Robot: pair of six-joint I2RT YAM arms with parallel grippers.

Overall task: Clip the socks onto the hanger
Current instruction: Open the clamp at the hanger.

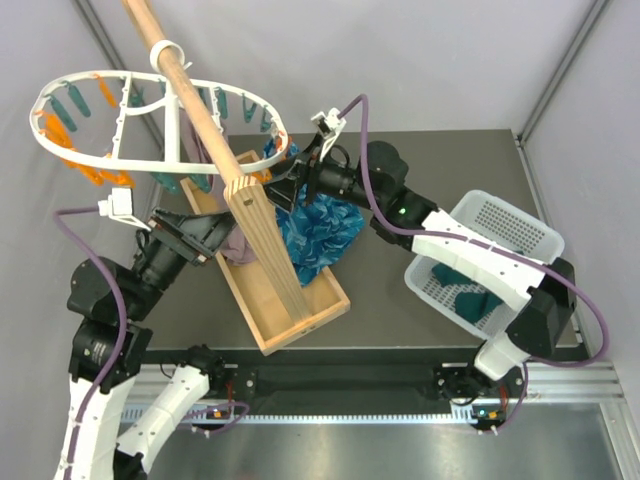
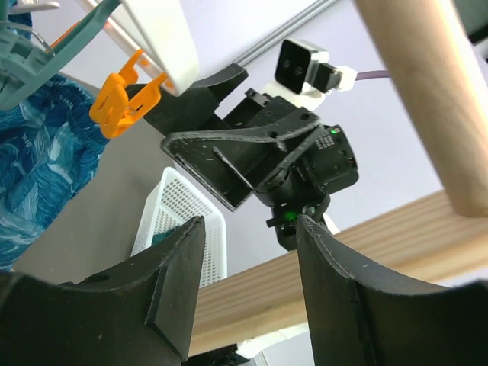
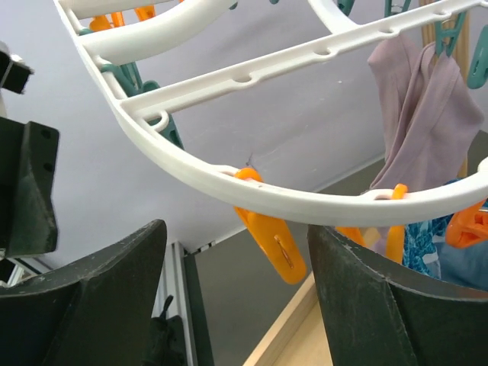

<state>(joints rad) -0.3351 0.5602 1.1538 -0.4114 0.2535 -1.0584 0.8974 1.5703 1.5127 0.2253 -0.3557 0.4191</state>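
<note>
The white oval hanger (image 1: 60, 150) hangs by its hook from the wooden pole (image 1: 185, 85), with teal and orange pegs round its rim. Two dark teal socks (image 1: 468, 293) lie in the white basket (image 1: 520, 225) at the right. My right gripper (image 1: 282, 186) is open and empty just under the hanger's right rim. In the right wrist view its jaws (image 3: 236, 229) stand either side of an orange peg (image 3: 271, 236) below the ring (image 3: 191, 164), not touching it. My left gripper (image 1: 213, 236) is open and empty under the hanger, pointing at the right gripper (image 2: 248, 164).
A wooden stand with a tray base (image 1: 290, 310) carries the pole. A bright blue mottled cloth (image 1: 322, 230) and a mauve-grey cloth (image 3: 427, 114) hang from pegs. Another orange peg (image 2: 122, 99) hangs above the left gripper (image 2: 250, 221).
</note>
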